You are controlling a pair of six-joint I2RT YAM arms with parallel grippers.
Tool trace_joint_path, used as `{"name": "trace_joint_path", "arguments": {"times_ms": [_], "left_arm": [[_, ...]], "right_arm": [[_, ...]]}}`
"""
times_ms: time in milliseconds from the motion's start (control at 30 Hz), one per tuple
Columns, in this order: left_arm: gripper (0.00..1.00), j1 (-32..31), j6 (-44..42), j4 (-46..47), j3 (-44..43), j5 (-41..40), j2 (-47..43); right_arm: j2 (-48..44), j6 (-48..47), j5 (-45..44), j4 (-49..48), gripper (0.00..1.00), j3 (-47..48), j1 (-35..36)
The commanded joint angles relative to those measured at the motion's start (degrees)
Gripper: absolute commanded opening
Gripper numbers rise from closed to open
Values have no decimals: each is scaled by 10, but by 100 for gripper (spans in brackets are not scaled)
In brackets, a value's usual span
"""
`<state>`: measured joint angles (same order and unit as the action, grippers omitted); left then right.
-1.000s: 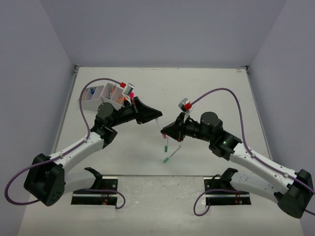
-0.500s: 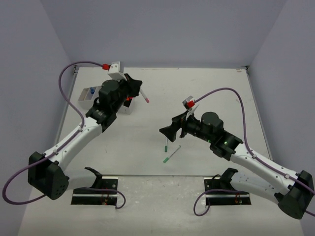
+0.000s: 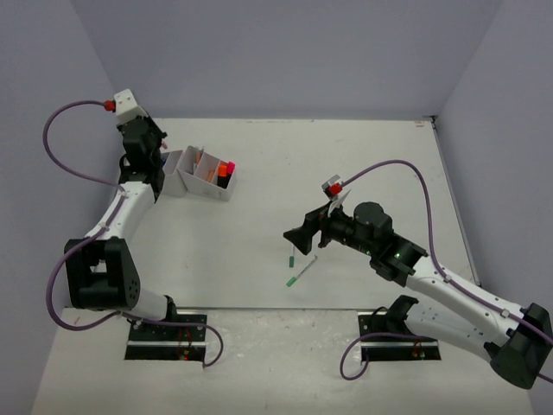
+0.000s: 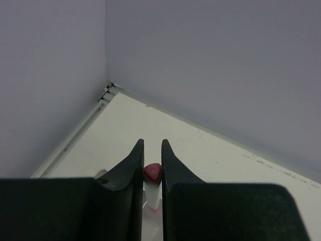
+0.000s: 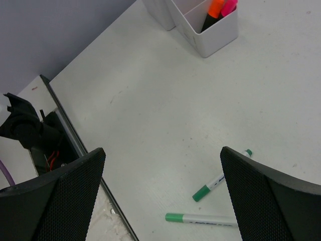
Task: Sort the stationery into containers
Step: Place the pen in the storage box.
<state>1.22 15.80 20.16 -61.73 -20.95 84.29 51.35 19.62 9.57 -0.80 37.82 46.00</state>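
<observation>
The white organiser (image 3: pixel 207 188) stands at the back left of the table, with orange and pink highlighters (image 3: pixel 225 169) upright in its right-hand compartments. My left gripper (image 3: pixel 154 149) is raised just left of it, shut on a white marker with a red cap (image 4: pixel 152 173) that sits between the fingers (image 4: pixel 131 165). Two green-capped pens (image 3: pixel 292 257) (image 3: pixel 299 276) lie in the middle of the table. My right gripper (image 3: pixel 295 235) hovers open above them, holding nothing. In the right wrist view both pens (image 5: pixel 220 179) (image 5: pixel 200 219) lie near the right finger, and the organiser (image 5: pixel 210 37) is far off.
The left arm's cable loops beside the left wall (image 3: pixel 52 147). Black base plates (image 3: pixel 168 337) (image 3: pixel 402 346) sit at the near edge, where the table drops off (image 5: pixel 75 145). Walls close in the back and both sides.
The left arm has swung from the table's middle up and back to the far left beside the organiser, carrying the red-capped marker. The right gripper has opened and stays over the green pens.
</observation>
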Motion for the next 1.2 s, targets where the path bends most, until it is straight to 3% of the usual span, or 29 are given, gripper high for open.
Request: {"name": "trace_joint_path", "arguments": {"times_ms": [0, 367, 467, 500, 533, 667, 833, 967, 1033, 1100, 1167], "left_arm": [[0, 12, -9, 89, 45, 36, -11], [2, 14, 24, 100, 68, 83, 6], [20, 15, 32, 105, 81, 99, 11], [20, 15, 32, 107, 86, 99, 12], [37, 14, 32, 110, 94, 94, 13], [40, 15, 33, 110, 103, 91, 12], [51, 14, 35, 99, 92, 114, 1], [56, 13, 70, 46, 66, 149, -54], [68, 3, 96, -16, 37, 164, -88], [82, -21, 128, -65, 30, 184, -142], [96, -48, 157, -81, 47, 214, -184]], "right_arm": [[18, 1, 4, -17, 99, 6, 0], [13, 0, 0, -13, 99, 3, 0], [15, 0, -3, -8, 99, 6, 0], [15, 0, -5, -8, 99, 6, 0], [16, 1, -9, -4, 99, 8, -1], [14, 2, -14, 0, 99, 9, 0], [25, 7, -34, 8, 99, 15, -1], [118, 51, -131, 95, 99, 74, 0], [195, 79, -179, 203, 99, 130, 0], [302, 138, -234, 276, 87, 207, -1], [352, 168, -262, 311, 72, 236, -1]]}}
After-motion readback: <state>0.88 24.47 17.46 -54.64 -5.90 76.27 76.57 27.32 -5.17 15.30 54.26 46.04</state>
